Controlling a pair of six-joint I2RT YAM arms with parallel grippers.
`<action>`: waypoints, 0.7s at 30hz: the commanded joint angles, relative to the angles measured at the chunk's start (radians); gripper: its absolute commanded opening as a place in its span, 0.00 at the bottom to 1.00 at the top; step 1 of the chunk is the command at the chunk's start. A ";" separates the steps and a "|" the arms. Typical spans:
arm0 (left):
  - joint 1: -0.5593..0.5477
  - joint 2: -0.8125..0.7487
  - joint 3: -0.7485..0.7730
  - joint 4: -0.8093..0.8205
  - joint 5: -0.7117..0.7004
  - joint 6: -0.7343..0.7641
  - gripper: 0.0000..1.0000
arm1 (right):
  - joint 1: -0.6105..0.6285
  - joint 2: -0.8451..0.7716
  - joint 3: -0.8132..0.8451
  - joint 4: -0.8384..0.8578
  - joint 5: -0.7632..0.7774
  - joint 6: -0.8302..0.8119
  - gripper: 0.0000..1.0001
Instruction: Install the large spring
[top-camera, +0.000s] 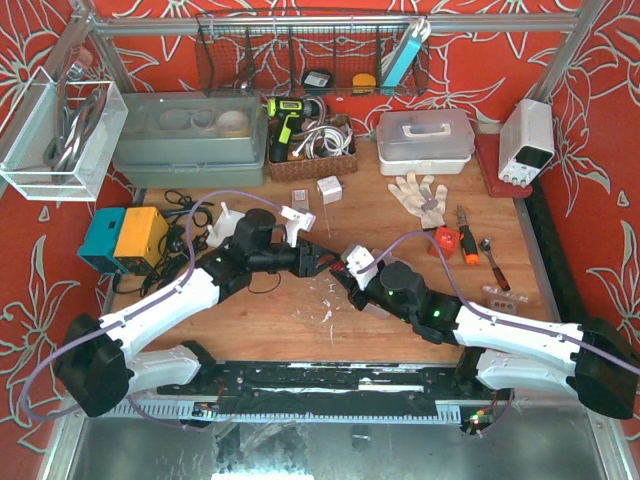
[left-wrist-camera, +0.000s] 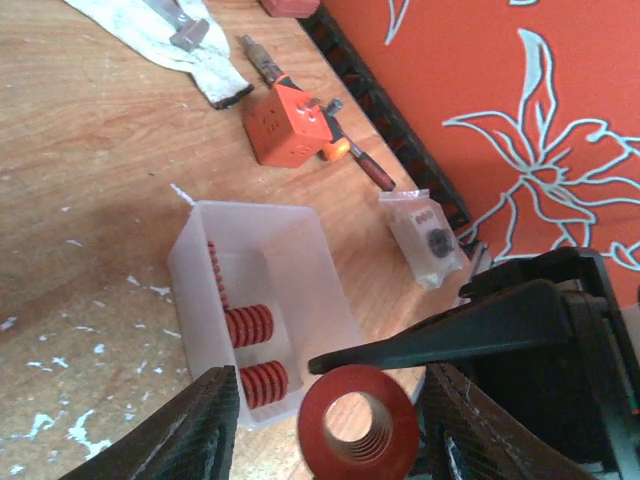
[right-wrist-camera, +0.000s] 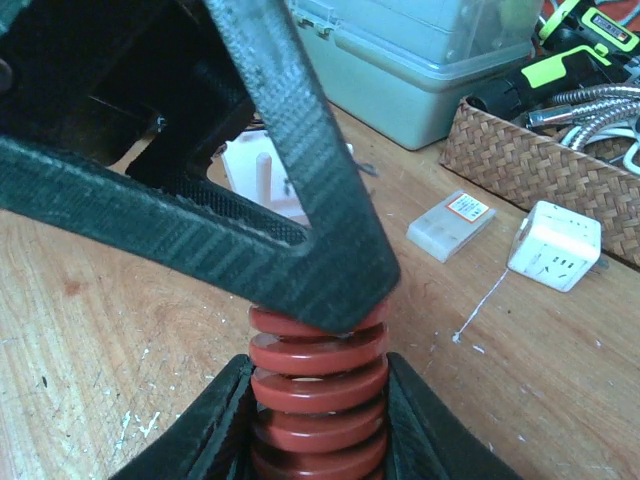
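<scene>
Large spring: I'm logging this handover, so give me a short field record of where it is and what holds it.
item: large spring, red
held by: right gripper, fingers shut on its coils
left gripper: fingers straddle the spring's free end; contact unclear
installed: not yet, it is in the fingers
nearby: clear bin holding smaller red springs

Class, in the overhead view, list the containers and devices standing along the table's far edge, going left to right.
Grey-green lidded bin → wicker basket → white lidded box → white power supply.
</scene>
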 joint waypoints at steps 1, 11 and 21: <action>-0.015 0.021 0.029 0.004 0.069 0.004 0.52 | 0.018 0.003 -0.001 0.073 0.024 -0.033 0.09; -0.021 0.019 0.023 -0.017 0.082 0.001 0.50 | 0.026 0.006 -0.004 0.084 0.044 -0.048 0.07; -0.021 0.048 0.013 0.021 0.143 -0.014 0.31 | 0.029 0.026 0.002 0.081 0.045 -0.049 0.07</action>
